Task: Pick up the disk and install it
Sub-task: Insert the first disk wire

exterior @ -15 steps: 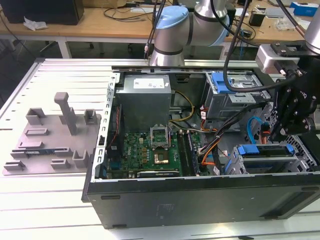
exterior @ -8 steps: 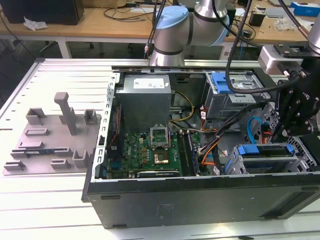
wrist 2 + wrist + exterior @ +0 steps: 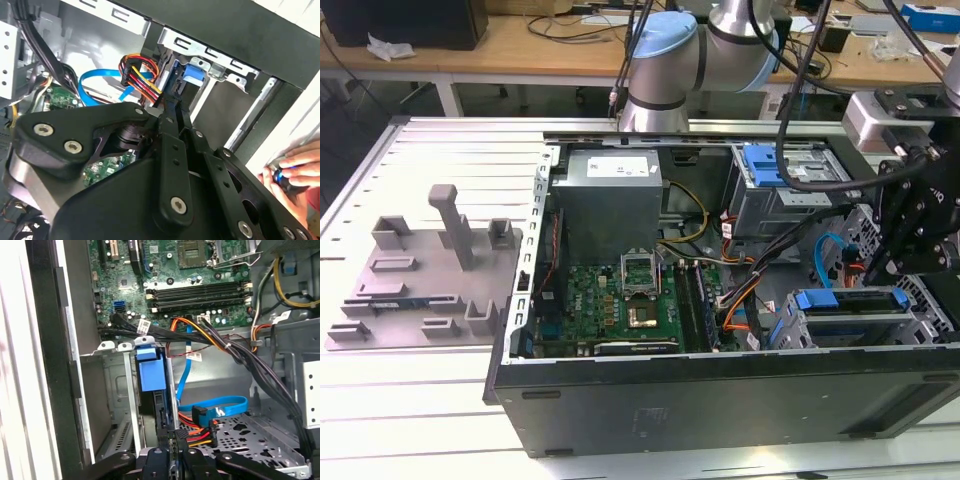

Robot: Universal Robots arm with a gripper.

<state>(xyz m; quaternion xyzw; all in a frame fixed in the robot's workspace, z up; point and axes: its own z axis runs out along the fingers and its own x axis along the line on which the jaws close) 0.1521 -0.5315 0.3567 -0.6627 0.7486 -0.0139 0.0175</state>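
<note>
The disk (image 3: 850,312) stands on edge in the drive cage (image 3: 920,300) at the exterior view's right end of the open computer case, with blue bracket tabs at both ends. In the first wrist view the disk (image 3: 159,415) is a dark strip running down the cage slot below its blue tab (image 3: 150,371). That tab (image 3: 192,75) also shows in the second wrist view. My gripper (image 3: 888,268) hangs right over the disk's right end. Its fingers (image 3: 165,456) lie close together, shut, with the gripper tip (image 3: 172,107) at the disk's upper edge.
The motherboard (image 3: 620,300) and grey power-supply box (image 3: 610,200) fill the case's left half. Orange, black and blue cables (image 3: 215,412) run beside the cage. A second blue bracket (image 3: 765,165) sits in the upper cage. A person's hand (image 3: 295,172) is outside the case wall. A grey fixture tray (image 3: 420,270) lies left.
</note>
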